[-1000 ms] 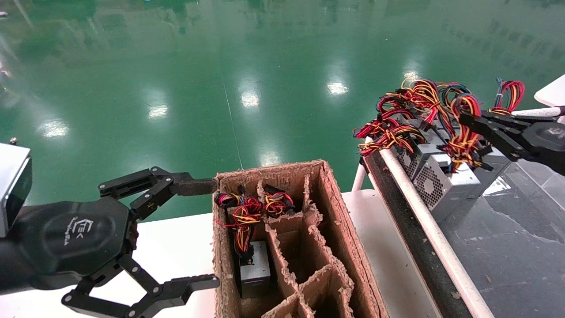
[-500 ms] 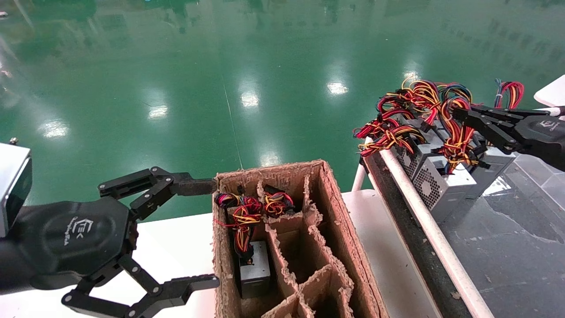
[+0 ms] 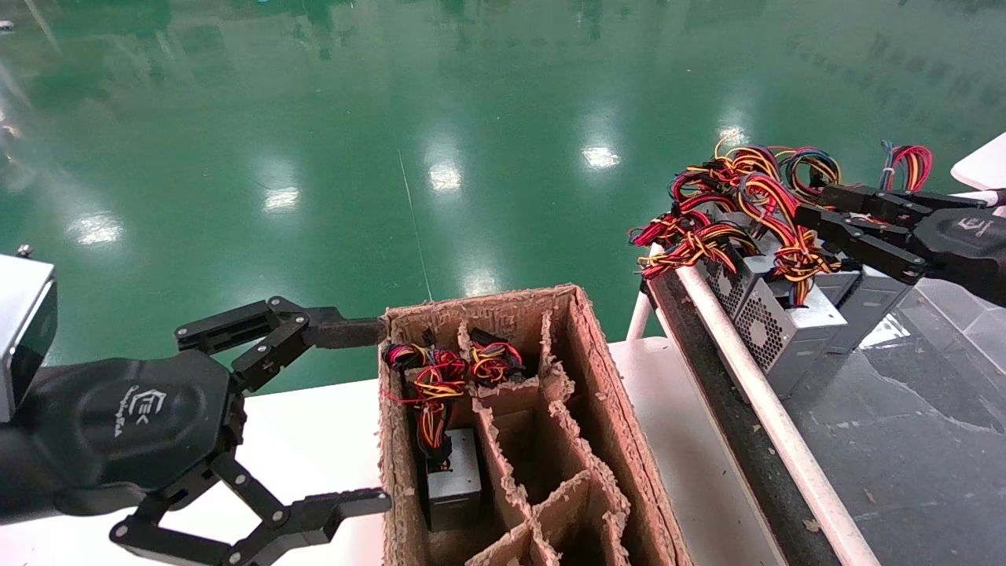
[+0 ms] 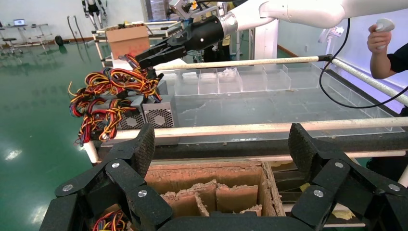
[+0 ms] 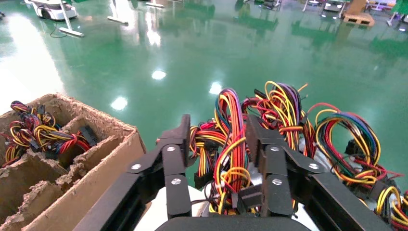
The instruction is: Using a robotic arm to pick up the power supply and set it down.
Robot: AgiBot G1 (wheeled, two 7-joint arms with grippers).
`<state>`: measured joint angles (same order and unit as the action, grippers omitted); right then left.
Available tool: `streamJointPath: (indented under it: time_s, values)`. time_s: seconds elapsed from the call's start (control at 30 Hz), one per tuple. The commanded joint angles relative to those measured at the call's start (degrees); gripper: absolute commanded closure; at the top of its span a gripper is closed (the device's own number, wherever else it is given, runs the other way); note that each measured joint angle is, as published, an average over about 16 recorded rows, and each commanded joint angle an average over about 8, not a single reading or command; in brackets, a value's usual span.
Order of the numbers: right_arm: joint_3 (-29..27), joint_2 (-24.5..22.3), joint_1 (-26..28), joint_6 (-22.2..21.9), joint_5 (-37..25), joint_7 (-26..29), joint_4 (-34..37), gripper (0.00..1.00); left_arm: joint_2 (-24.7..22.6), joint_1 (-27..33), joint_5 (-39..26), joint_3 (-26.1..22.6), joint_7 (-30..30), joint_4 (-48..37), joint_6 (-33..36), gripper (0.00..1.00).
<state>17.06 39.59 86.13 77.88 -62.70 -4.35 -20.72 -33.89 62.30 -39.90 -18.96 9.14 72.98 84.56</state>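
Note:
Several grey power supplies stand in a row on the black belt at the right. The nearest power supply shows its perforated fan side, and its wire bundle rises from the top. My right gripper hovers over that bundle, open, with the red, yellow and orange wires loosely between its fingers. In the left wrist view the right arm reaches over the same row. My left gripper stays open and empty beside the cardboard box, parked.
A torn cardboard box with dividers sits on the white table; one power supply and wire bundles lie in its cells. A white rail edges the belt. A person's hand holds a controller behind.
My right gripper is still at the power supply's wire bundle, and its fingers have started to open around the wires. The box sits on the white table. The left arm has not moved.

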Motion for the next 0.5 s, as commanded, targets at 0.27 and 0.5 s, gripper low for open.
streamJointPath:
  time_s: [0.27,0.5]
  values:
    - [-1.3,-0.1,-0.9,0.4,2.5,-1.1,-1.9,0.0,0.0,0.0,0.0,0.0,0.0,0.0,0.0,0.0]
    - [-1.2,-0.6,-3.7,1.2,4.7,0.8,-7.9,0.0,0.0,0.0,0.0,0.0,0.0,0.0,0.0,0.0]
